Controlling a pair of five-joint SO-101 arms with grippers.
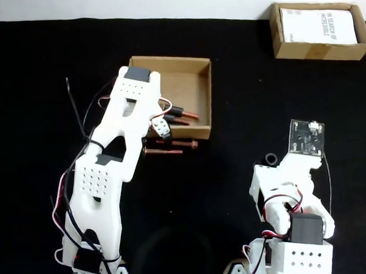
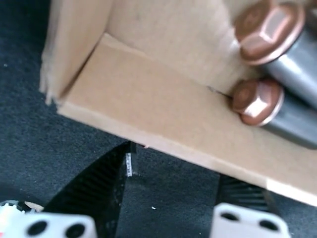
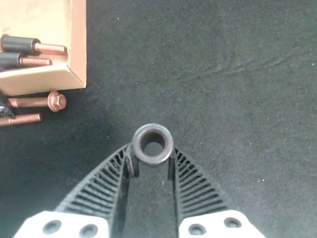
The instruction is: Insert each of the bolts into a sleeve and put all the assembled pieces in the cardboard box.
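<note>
The cardboard box (image 1: 194, 66) sits mid-table and holds two assembled pieces (image 1: 180, 115), grey sleeves with copper bolts (image 2: 257, 101). Two loose copper bolts (image 1: 171, 147) lie on the black mat just in front of the box's near wall; in the right wrist view they are the bolts (image 3: 37, 102) beside the box corner (image 3: 74, 74). My left gripper (image 2: 171, 198) hangs open at that near wall (image 2: 163, 124), with nothing between its fingers (image 2: 99, 193). Nearer the table's front on the right, my right gripper (image 3: 152, 163) is shut on a dark sleeve (image 3: 152, 144), which is held upright (image 1: 271, 159).
A second cardboard box (image 1: 320, 33) with a white sheet in it stands at the far right corner. The left arm (image 1: 108, 178) stretches across the left side of the mat to the box. Bare black mat (image 1: 242, 103) lies between the box and the right arm.
</note>
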